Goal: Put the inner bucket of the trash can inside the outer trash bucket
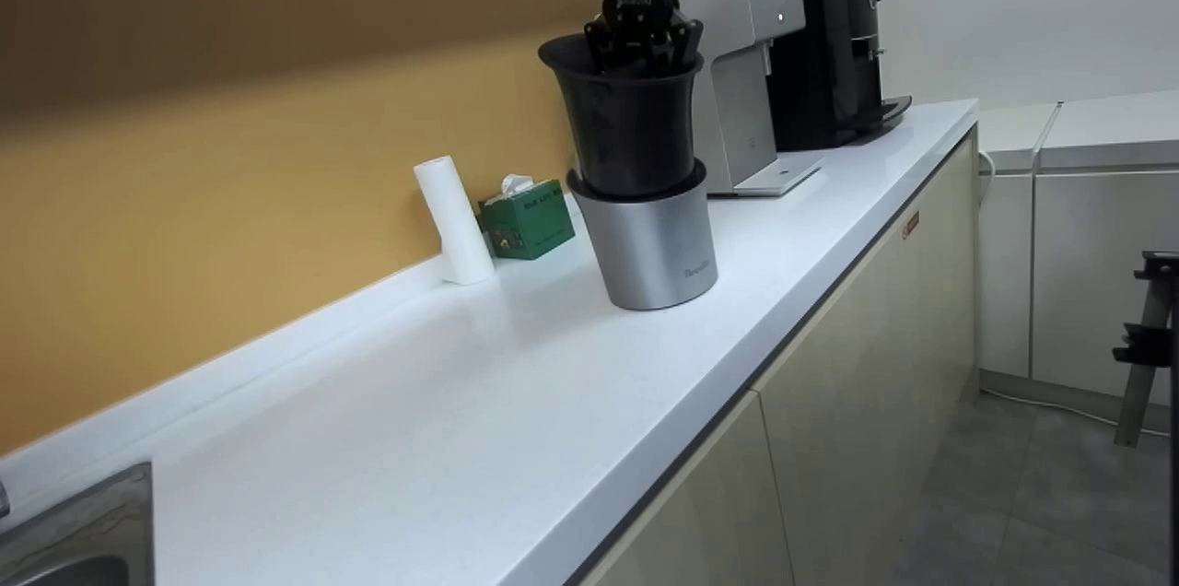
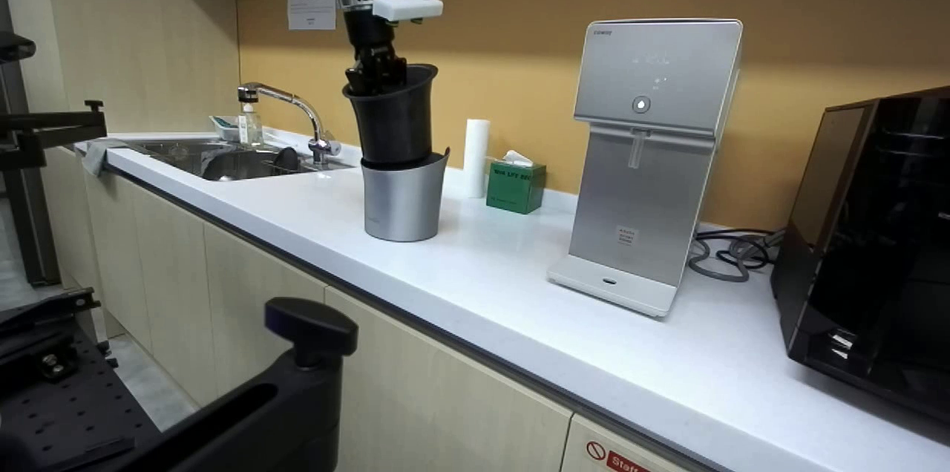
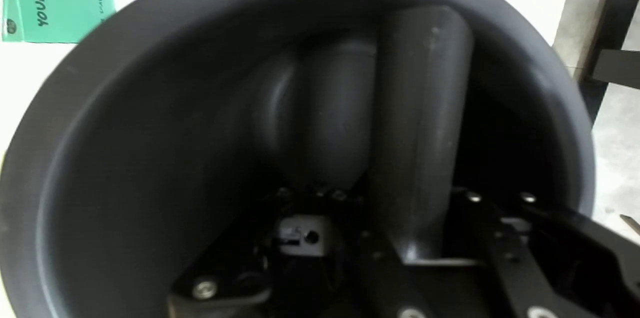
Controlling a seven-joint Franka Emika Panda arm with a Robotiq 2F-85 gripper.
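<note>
The inner bucket (image 1: pixel 631 130) is black, tapered and flared at the rim; it also shows in an exterior view (image 2: pixel 393 123). It stands mostly above the outer trash bucket (image 1: pixel 649 245), with its lower end at or just inside that bucket's rim. The grey, brushed outer bucket (image 2: pixel 402 201) is upright on the counter. My gripper (image 1: pixel 642 52) reaches down into the inner bucket. In the wrist view, my fingers (image 3: pixel 405 208) flank a dark upright column (image 3: pixel 422 123) inside the inner bucket and appear shut on it. The fingertips and the inner bucket's bottom are hidden.
A green tissue box (image 2: pixel 516 186) and a white paper roll (image 2: pixel 476 159) stand by the wall. A grey water dispenser (image 2: pixel 653 175) and a black machine (image 1: pixel 824 61) stand farther along the counter (image 1: pixel 414 439). A sink (image 2: pixel 245 160) lies at the opposite end.
</note>
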